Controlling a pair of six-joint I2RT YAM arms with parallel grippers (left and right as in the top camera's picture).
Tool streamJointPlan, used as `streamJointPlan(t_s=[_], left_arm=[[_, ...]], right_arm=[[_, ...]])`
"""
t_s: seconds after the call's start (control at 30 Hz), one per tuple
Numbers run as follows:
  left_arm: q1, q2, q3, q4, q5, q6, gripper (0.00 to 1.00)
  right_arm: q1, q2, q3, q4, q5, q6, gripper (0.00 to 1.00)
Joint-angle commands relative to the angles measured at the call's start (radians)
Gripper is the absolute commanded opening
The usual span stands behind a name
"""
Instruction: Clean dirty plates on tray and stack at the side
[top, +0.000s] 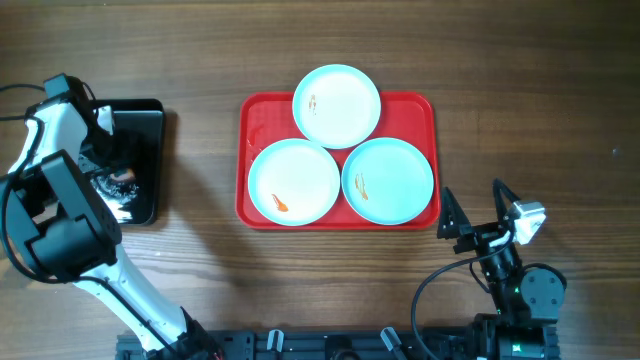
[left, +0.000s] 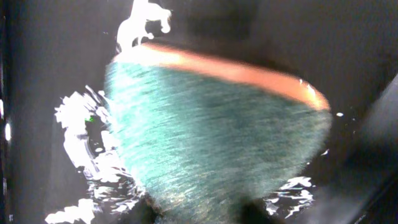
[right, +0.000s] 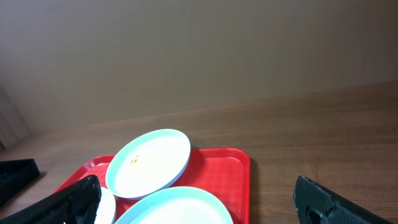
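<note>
Overhead: holding three plates inside the red tray (top: 243, 170) at the middle of the table (top: 200, 280). Overhanging the back rim, the far plate (top: 336, 105); sitting side by side in front of it, the near-left plate (top: 294, 181) and the near-right plate (top: 388, 180), all three touching. Showing a small orange smear on each. Lying well apart to the left, a black tray (top: 150, 150). Bending over it, the left arm (top: 60, 200), hiding most of the left gripper (top: 110, 150), so cannot tell from here how those jaws are standing. Resting near the red tray's near-right corner, the right gripper (top: 471, 190), jaws standing wide apart and gripping nothing.

Left wrist: filling the blurred view, a green sponge (left: 217, 149) with an orange layer along its upper edge, lying on the glossy black tray (left: 50, 62) among white glints. Showing the dark fingertips here at the bottom edge, pinching the sponge.

Right wrist: looking low across the table, framing the red tray (right: 233, 171) between two spread dark fingers (right: 78, 202). Showing the far plate (right: 148, 163) propped on the rim, another plate just in front of it.
</note>
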Motion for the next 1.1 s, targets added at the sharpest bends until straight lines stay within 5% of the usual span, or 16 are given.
streamJointPlan(t_s=[0.0,0.07,0.47,0.93,1.03,1.07], left_arm=[[0.005,0.014,-0.014,-0.005,-0.028,0.000,0.12],[0.004,0.014,-0.014,-0.013,-0.028,0.000,0.04],[0.002,-0.100,0.005,-0.021,0.128,-0.001,0.05],[0.002,-0.133,-0.040,-0.059,0.133,-0.003,0.33],[0.002,-0.133,-0.084,-0.029,0.133,-0.003,0.43],[0.002,-0.133,-0.107,-0.007,0.133,-0.003,0.54]], right_arm=[[-0.003,0.000,-0.001,0.004,-0.011,0.007,1.00],[-0.003,0.000,-0.001,0.004,-0.011,0.007,1.00],[-0.003,0.000,-0.001,0.004,-0.011,0.007,1.00],[-0.003,0.000,-0.001,0.004,-0.011,0.007,1.00],[-0.003,0.000,-0.001,0.004,-0.011,0.007,1.00],[-0.003,0.000,-0.001,0.004,-0.011,0.007,1.00]])
